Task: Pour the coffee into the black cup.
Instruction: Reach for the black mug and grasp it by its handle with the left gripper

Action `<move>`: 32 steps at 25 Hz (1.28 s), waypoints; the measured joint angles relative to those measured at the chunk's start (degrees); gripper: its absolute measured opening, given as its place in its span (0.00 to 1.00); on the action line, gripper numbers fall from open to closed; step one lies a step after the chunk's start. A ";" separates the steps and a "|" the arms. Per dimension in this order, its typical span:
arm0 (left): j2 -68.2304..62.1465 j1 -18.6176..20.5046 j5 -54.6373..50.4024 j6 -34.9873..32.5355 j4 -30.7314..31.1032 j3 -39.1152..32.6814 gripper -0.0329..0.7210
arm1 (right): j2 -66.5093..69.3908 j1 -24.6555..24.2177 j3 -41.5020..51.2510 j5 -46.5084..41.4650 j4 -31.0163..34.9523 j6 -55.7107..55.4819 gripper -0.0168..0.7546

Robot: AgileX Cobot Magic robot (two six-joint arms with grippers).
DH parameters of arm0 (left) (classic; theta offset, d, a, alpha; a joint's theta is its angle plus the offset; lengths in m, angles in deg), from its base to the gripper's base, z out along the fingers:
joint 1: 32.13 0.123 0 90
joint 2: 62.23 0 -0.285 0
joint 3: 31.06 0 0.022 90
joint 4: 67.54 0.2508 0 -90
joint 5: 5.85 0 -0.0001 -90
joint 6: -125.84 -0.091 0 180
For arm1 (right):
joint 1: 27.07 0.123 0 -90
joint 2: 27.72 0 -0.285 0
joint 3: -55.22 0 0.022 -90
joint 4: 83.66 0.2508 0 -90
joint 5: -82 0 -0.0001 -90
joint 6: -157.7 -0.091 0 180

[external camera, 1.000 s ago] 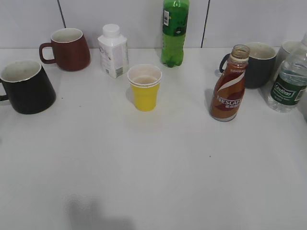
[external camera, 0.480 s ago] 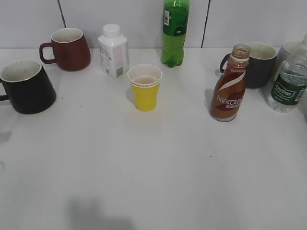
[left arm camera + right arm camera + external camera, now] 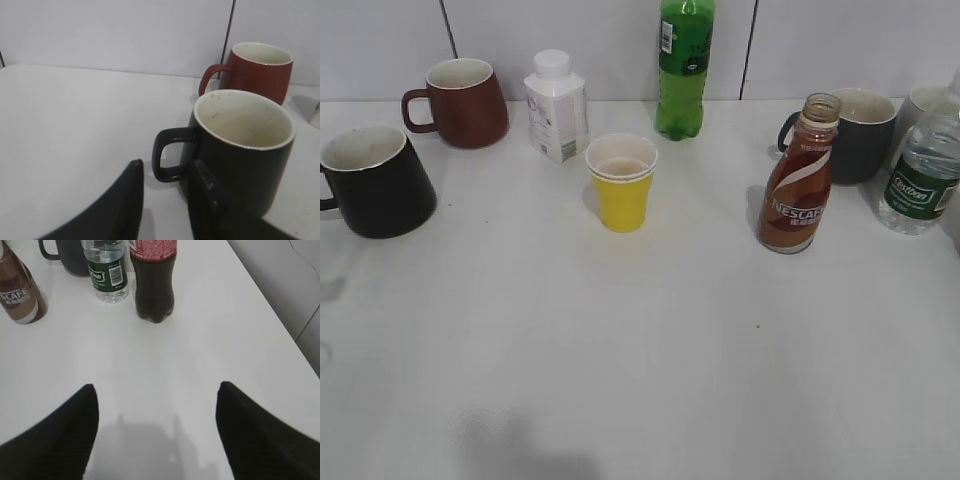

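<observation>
On my far left the black cup (image 3: 375, 180) stands upright near the maroon mug (image 3: 460, 101). My left gripper (image 3: 165, 197) hangs just beside its handle, fingers slightly parted, holding nothing. The coffee (image 3: 800, 178) stands right of the yellow cup (image 3: 621, 182). My right gripper (image 3: 156, 415) gapes wide over bare table (image 3: 200, 350).

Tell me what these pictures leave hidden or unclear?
- Exterior view: neither pincer shows; both are outside the frame.
- Exterior view: the black cup has its handle cut by the left edge.
- Right wrist view: the coffee bottle's top is cut off.
- Left wrist view: the cup's base is hidden behind the left pincer.
</observation>
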 joint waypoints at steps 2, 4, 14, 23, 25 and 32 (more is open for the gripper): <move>-2.47 0.00 3.43 0.02 0.51 0.00 0.36 | 0.00 0.00 0.00 0.00 0.00 0.00 0.76; -4.94 0.00 6.72 0.02 1.75 0.00 0.36 | 0.00 0.00 0.00 0.00 0.00 0.00 0.76; -18.77 0.00 16.23 1.46 4.02 0.00 0.51 | 0.00 0.00 0.00 0.00 0.00 0.00 0.76; -23.14 0.00 19.59 1.81 0.14 2.09 0.67 | 0.00 0.00 0.00 0.00 0.00 0.00 0.76; -23.14 0.00 19.74 1.81 -1.31 3.87 0.66 | 0.00 0.00 0.00 0.00 0.00 0.00 0.76; -24.80 0.00 16.72 1.93 -2.54 7.85 0.64 | 0.00 0.00 0.00 0.00 0.00 0.00 0.76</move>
